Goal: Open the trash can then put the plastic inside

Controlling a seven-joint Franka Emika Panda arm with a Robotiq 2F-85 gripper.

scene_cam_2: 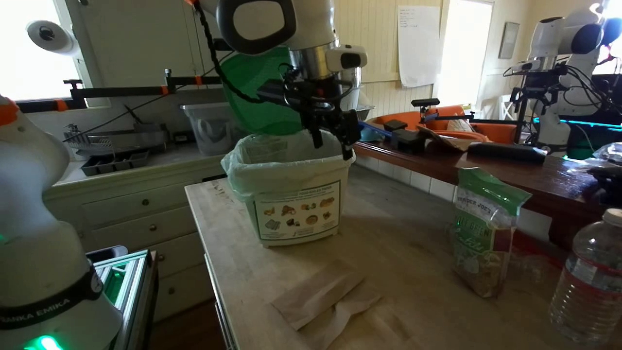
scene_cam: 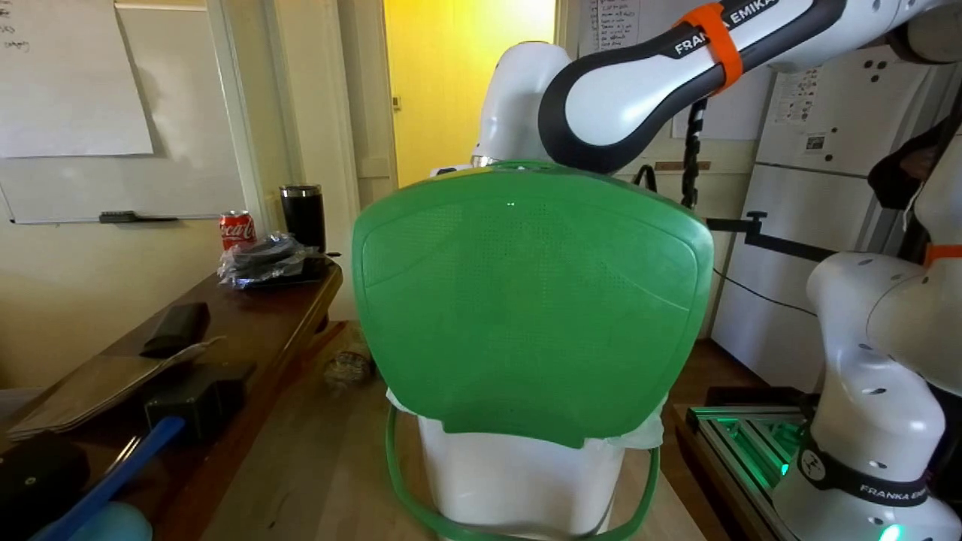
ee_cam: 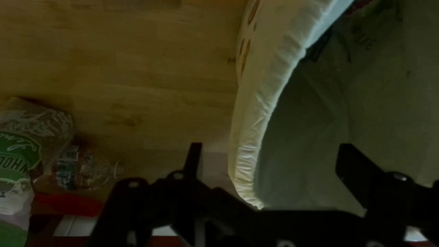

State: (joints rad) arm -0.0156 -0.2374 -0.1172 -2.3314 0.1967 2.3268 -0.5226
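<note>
The trash can stands on the wooden counter with its green lid raised, seen in both exterior views. A pale green liner is folded over its rim. My gripper points down at the rim's near corner, its jaws wide apart with nothing between them but the rim edge below. In the wrist view my gripper has one finger outside the rim and one finger over the opening. A dark scrap lies inside the can; whether it is the plastic I cannot tell. The lid hides my gripper in an exterior view.
Brown paper lies in front of the can. A green snack bag and a water bottle stand beside it. A raised dark shelf runs along one side, holding crinkled clear wrap, a cola can and a tumbler.
</note>
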